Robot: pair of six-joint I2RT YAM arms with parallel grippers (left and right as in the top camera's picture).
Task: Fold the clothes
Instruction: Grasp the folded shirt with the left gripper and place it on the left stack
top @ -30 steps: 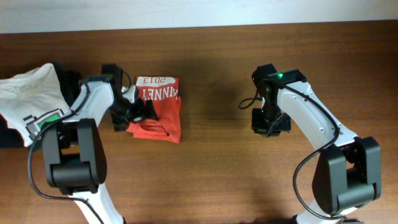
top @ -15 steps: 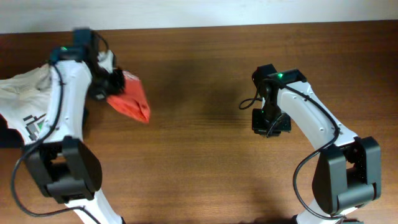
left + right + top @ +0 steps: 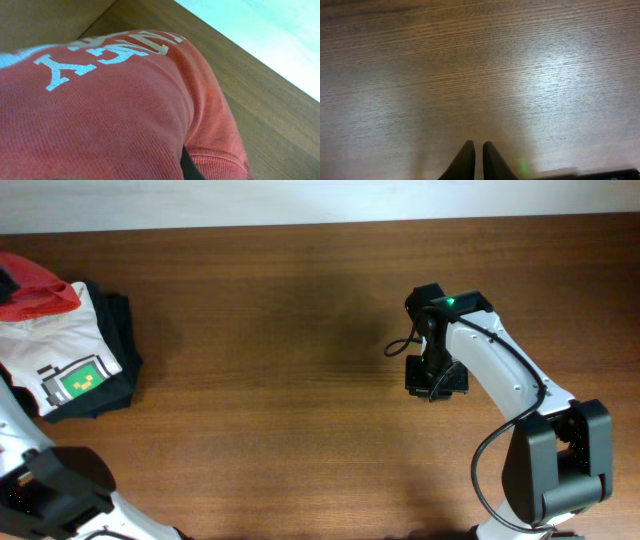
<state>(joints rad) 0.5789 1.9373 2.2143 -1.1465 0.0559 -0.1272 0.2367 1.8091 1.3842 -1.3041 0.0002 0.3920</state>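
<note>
**A:** What sits nearest your lenses?

**B:** On your right, the right gripper (image 3: 478,156), its fingertips drawn together with only a hairline between them and nothing in them. Bare table (image 3: 480,60) lies beyond. On your left, the orange-red T-shirt (image 3: 100,120) fills the wrist view, white letters (image 3: 100,52) uppermost. The left gripper is buried under the cloth, clamped on it.

**A:** And further out, from overhead?

**B:** Your right gripper (image 3: 435,377) has not moved in the last second. The shirt (image 3: 38,293) has. It lay folded on the wood a second ago and was in the air half a second ago. It is now at the far left edge, over the top of the white T-shirt (image 3: 60,345) on the black garments (image 3: 115,375). It hangs there from your left gripper.
</note>
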